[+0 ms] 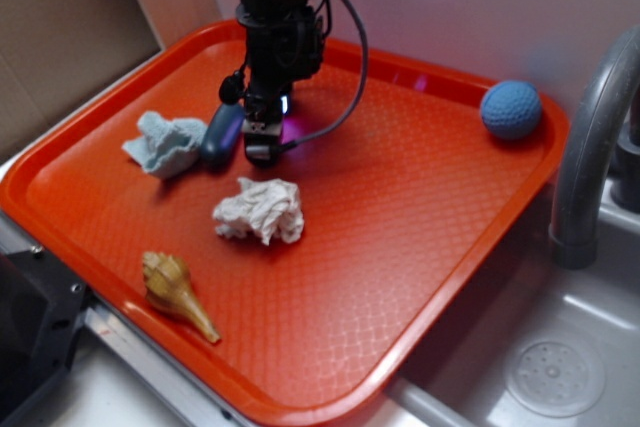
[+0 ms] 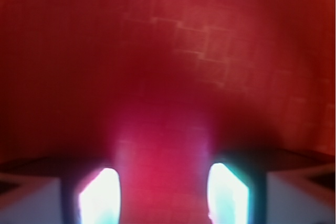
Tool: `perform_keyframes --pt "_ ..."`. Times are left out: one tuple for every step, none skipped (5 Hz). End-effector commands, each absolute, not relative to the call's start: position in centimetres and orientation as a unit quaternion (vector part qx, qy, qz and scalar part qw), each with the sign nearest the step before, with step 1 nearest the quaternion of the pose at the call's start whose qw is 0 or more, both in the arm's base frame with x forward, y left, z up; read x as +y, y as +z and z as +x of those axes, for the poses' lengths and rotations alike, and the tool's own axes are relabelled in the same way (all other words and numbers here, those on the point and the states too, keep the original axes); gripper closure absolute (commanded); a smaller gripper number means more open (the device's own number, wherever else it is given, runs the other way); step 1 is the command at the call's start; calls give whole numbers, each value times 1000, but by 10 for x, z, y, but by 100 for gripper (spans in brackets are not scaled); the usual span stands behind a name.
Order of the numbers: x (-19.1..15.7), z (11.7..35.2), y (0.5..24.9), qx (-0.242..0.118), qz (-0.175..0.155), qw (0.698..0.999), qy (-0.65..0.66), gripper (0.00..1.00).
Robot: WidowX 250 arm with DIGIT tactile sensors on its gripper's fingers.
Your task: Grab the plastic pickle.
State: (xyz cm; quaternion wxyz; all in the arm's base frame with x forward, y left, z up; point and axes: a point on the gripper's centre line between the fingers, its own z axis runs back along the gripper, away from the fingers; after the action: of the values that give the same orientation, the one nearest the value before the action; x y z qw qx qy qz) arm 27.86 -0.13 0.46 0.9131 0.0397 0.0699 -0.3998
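The plastic pickle [image 1: 220, 133] is a dark glossy oblong lying on the orange tray [image 1: 420, 197], touching the right side of the light blue cloth [image 1: 166, 143]. My gripper [image 1: 262, 150] points down, low over the tray, just to the right of the pickle and beside it, not around it. In the wrist view the gripper [image 2: 163, 192] is very close to the tray surface. Its two bright fingertips [image 2: 100, 198] stand apart with only blurred red tray between them. The pickle does not show in the wrist view.
A crumpled white cloth [image 1: 260, 211] lies just in front of the gripper. A tan seashell [image 1: 176, 293] lies near the tray's front edge. A blue knitted ball [image 1: 511, 109] sits at the far right corner. A sink and grey faucet [image 1: 585, 157] are to the right.
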Motion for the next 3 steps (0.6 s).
perform_keyframes --pt "7 272 2 80 44 920 -382 100" --pt "23 259 50 30 -3 936 -350 0" --pt "45 244 97 -20 -31 954 -297 0"
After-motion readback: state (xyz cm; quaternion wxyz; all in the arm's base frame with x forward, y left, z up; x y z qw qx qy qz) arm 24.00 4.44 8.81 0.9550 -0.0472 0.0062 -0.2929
